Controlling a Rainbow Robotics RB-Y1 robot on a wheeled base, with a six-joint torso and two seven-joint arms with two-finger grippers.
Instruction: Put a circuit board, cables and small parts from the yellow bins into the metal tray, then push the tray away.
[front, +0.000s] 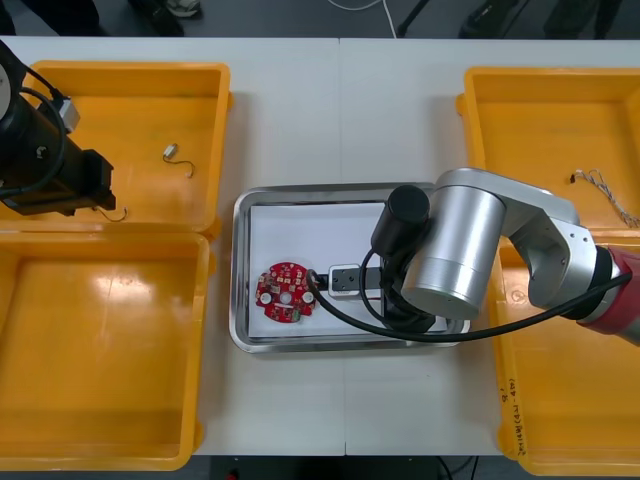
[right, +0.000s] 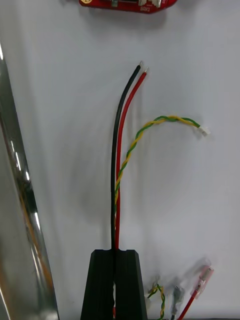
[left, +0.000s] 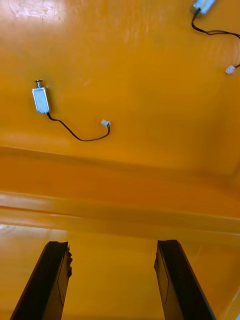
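Observation:
My right gripper (right: 116, 282) is shut on a black and red cable (right: 120, 150) that lies straight out over the white inside of the metal tray (front: 240, 270). Its bare ends point at the round red circuit board (right: 130, 4), which lies in the tray's left part (front: 285, 291). A twisted yellow and green cable (right: 165, 120) curves off beside the held cable. My left gripper (left: 114, 282) hangs open above the far left yellow bin (front: 200, 90). Ahead of its fingers lies a small metal part (left: 41, 100) with a thin black lead.
A second small metal part (left: 202, 5) lies farther off in the same bin. Small connectors (right: 200, 280) rest in the tray beside my right fingers. The far right bin holds a thin cable (front: 600, 185). My right arm (front: 450, 260) covers the tray's right half.

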